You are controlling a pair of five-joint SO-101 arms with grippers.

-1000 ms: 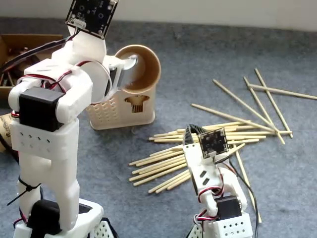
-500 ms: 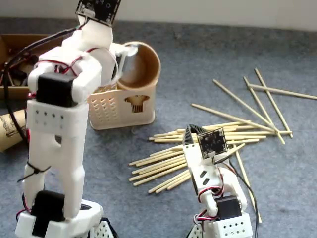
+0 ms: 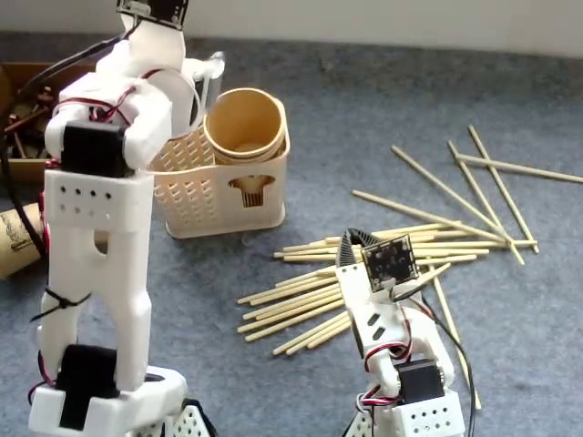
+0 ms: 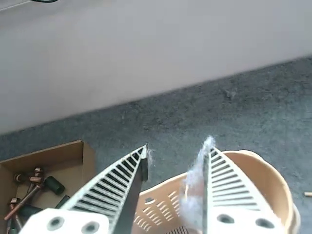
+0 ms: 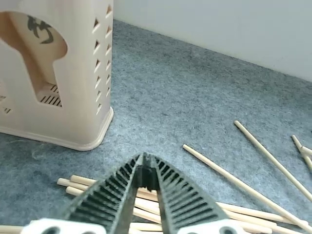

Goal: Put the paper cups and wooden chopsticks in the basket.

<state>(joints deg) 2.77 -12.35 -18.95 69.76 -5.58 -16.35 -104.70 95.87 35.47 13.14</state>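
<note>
A brown paper cup stands upright inside the cream basket. My left gripper hangs open just above and behind the basket's left end, holding nothing. In the left wrist view its fingers spread over the basket rim, with the cup to one side. Wooden chopsticks lie in a loose pile right of the basket, and more chopsticks are scattered farther right. My right gripper sits shut and low at the near edge of the pile; its tip is over chopsticks, facing the basket.
A cardboard box with dark and copper parts sits at the back left. A brown printed cup-like thing lies at the left edge behind the left arm. A pale wall bounds the grey carpet at the back.
The left gripper let go of the paper cup, which went from tilted on its side to upright in the basket. The left arm moved toward the back. The right arm stayed still.
</note>
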